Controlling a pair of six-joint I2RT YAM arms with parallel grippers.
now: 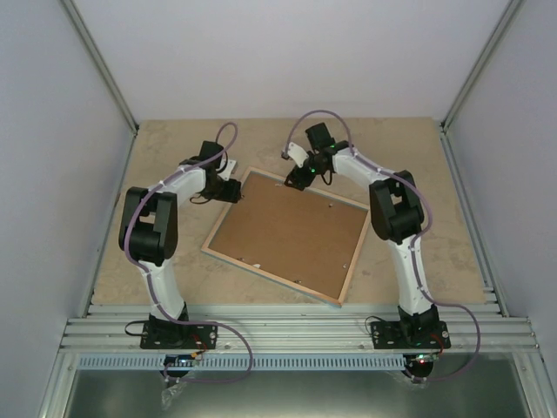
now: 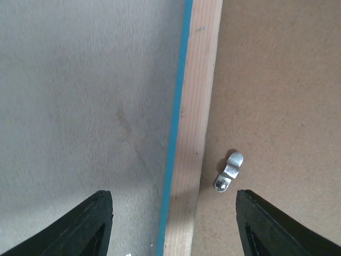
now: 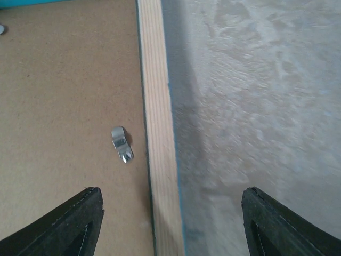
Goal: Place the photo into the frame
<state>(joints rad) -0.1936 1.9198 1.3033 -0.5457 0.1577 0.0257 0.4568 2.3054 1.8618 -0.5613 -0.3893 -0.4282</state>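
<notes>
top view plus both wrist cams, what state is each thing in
frame, flat on the table, wood side up
backing board, seated inside the frame
left end effector, open, empty, over the rim
right end effector, open, empty, over the rim
clip in left wrist view, flat on the board, off the rim
clip in right wrist view, same

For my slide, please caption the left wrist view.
Open left gripper over the wooden rim of the frame, beside a metal clip.

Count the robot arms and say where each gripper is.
2 arms. The left gripper straddles the frame's left rim near its far corner; the right gripper straddles its far rim. None appears hidden.
</notes>
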